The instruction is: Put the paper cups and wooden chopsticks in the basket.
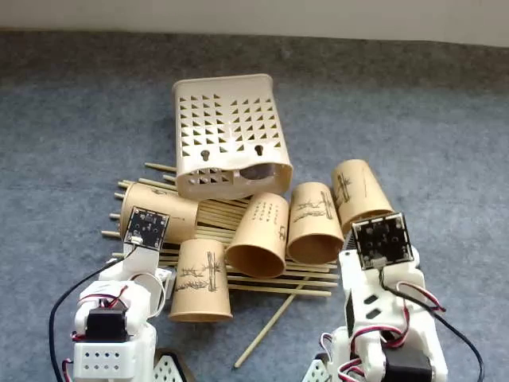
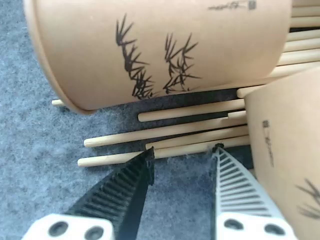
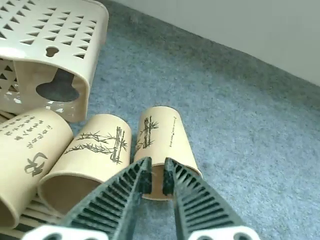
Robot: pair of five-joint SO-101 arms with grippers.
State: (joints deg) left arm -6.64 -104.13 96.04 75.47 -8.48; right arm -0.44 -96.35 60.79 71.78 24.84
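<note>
A cream perforated basket (image 1: 231, 135) lies on its side at the back of the grey carpet. Several tan paper cups lie in front of it, among them a left cup (image 1: 163, 211), a front cup (image 1: 200, 282) and a right cup (image 1: 362, 191), most of them on top of a spread of wooden chopsticks (image 1: 278, 282). My left gripper (image 2: 182, 152) is open, low over the chopsticks (image 2: 170, 131), between one cup (image 2: 165, 45) and another cup (image 2: 285, 145). My right gripper (image 3: 156, 175) is slightly open and holds nothing, just before the open mouth of the right cup (image 3: 162, 140).
One chopstick (image 1: 274, 322) lies slanted between the two arm bases. The basket's opening (image 3: 57, 87) faces the cups. Bare carpet (image 1: 445, 143) stretches to the right and far left. A pale wall runs along the back edge.
</note>
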